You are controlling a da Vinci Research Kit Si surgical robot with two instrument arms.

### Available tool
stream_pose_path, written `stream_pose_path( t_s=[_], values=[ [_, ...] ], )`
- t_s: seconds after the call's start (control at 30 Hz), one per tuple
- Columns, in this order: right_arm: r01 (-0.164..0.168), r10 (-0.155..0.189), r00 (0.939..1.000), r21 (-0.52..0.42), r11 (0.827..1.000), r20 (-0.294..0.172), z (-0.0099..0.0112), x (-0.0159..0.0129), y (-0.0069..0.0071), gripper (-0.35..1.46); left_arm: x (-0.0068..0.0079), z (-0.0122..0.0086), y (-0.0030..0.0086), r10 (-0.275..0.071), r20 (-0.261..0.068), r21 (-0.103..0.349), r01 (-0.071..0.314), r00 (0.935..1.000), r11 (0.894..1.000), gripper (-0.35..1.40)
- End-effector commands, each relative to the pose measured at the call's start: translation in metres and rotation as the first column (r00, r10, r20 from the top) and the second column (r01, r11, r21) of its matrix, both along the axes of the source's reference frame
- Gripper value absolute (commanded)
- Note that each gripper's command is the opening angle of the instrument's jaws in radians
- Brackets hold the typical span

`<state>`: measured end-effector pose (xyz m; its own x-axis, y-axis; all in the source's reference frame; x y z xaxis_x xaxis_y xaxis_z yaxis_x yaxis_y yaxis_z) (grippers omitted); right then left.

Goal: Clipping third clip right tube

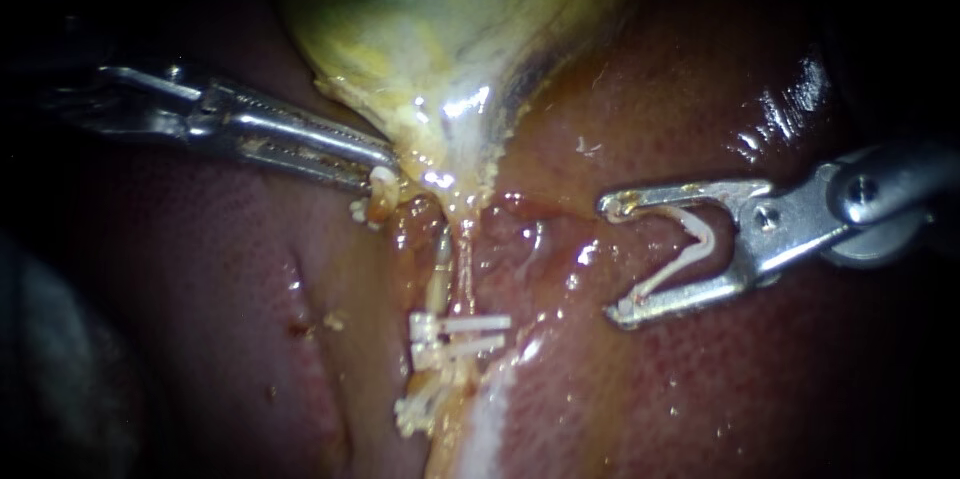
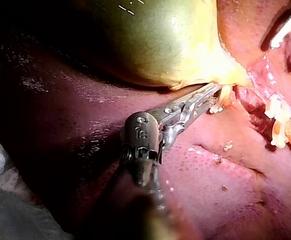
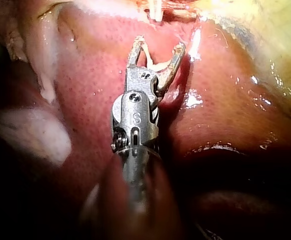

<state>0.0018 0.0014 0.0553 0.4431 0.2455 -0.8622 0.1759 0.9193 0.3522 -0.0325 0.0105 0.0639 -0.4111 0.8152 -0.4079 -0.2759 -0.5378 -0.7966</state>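
Right instrument's claw (image 1: 612, 259), spread wide, holds a white clip (image 1: 690, 249), apart from the tube (image 1: 440, 274); left claw (image 1: 385, 174) clamps the gallbladder (image 1: 440, 49) above that tube.

Legible txt: "IS" on instruments in wrist views.
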Motion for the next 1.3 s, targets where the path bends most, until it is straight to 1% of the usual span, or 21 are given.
stream_pose_path(
  t_s=[0.03,0.1,0.2,0.33,0.37,0.43,0.5,0.6,0.7,0.77,0.8,0.87,0.97,1.03,1.13,1.23,1.3],
  values=[
    [0.0,0.0,1.0,0.0,1.0,0.0,0.0,0.0,0.0,0.5,0.0002,-0.0002,0.0,0.001,0.001,0.001,-0.001,1.0,1.0,-0.35],
    [0.0,0.0,1.0,0.0,1.0,0.0,0.0,0.0,0.0,0.5,0.0006,-0.0006,0.0001,0.003,0.003,0.003,-0.003,1.0,1.0,-0.35],
    [0.0,0.0,1.0,0.0,1.0,0.0,-0.0001,0.0,0.0,0.5,0.0016,-0.0018,0.0007,0.009,0.01,0.012,-0.009,0.9999,1.0,-0.35],
    [0.002,-0.002,1.0,0.002,1.0,-0.001,-0.0002,0.0001,0.0,0.5,0.0034,-0.004,0.0019,-0.01,0.002,0.009,0.01,1.0,1.0,-0.35],
    [0.002,-0.002,1.0,0.002,1.0,-0.001,-0.0002,0.0001,0.0,0.5,0.004,-0.0047,0.0023,-0.016,-0.001,0.009,0.016,0.9999,1.0,-0.35],
    [0.002,-0.002,1.0,0.003,1.0,-0.001,-0.0003,0.0001,0.0,0.5,0.0049,-0.0057,0.0029,-0.028,-0.007,0.007,0.028,0.9996,1.0,-0.35],
    [0.002,-0.002,1.0,0.004,1.0,0.002,-0.0005,0.0001,0.0002,0.5,0.0055,-0.0067,0.0035,-0.032,-0.008,-0.002,0.032,0.9995,0.999,-0.35],
    [-0.002,0.002,1.0,0.009,1.0,-0.003,-0.001,0.0004,0.0005,0.5,0.0058,-0.0075,0.0038,-0.036,-0.01,-0.005,0.036,0.9993,0.999,-0.35],
    [-0.006,0.006,1.0,0.013,1.0,-0.004,-0.0016,0.0009,0.0008,0.5,0.0057,-0.0077,0.0036,-0.035,-0.01,-0.01,0.035,0.9993,0.999,-0.35],
    [-0.002,0.002,1.0,0.019,1.0,-0.008,-0.0018,0.0013,0.0009,0.49,0.0057,-0.0077,0.0036,-0.036,-0.01,-0.011,0.036,0.9993,0.999,-0.35],
    [0.006,-0.006,0.9999,0.025,1.0,-0.011,-0.0019,0.0017,0.0009,0.49,0.0057,-0.0077,0.0035,-0.036,-0.01,-0.011,0.036,0.9993,0.999,-0.35],
    [0.01,-0.01,0.9999,0.05,0.999,-0.014,-0.002,0.0025,0.0009,0.49,0.0056,-0.0078,0.0035,-0.036,-0.01,-0.011,0.036,0.9993,0.999,-0.35],
    [-0.013,0.014,0.9999,0.128,0.992,-0.007,-0.0019,0.0039,0.0009,0.48,0.0055,-0.0078,0.0035,-0.037,-0.011,-0.011,0.037,0.9992,0.999,-0.35],
    [-0.041,0.043,0.9991,0.185,0.982,-0.004,-0.0017,0.0049,0.001,0.48,0.0054,-0.0079,0.0034,-0.039,-0.012,-0.011,0.038,0.9992,0.999,-0.35],
    [-0.087,0.089,0.996,0.268,0.96,0.005,-0.0014,0.0064,0.001,0.48,0.0052,-0.0079,0.0032,-0.04,-0.013,-0.012,0.04,0.9991,0.999,-0.35],
    [-0.123,0.117,0.9924,0.335,0.934,0.038,-0.001,0.0078,0.0009,0.48,0.0051,-0.0079,0.003,-0.039,-0.013,-0.018,0.039,0.9992,0.999,-0.35],
    [-0.139,0.128,0.9903,0.36,0.922,0.055,-0.0006,0.0086,0.0008,0.47,0.005,-0.0079,0.003,-0.04,-0.013,-0.018,0.04,0.9991,0.999,-0.35]
  ],
)
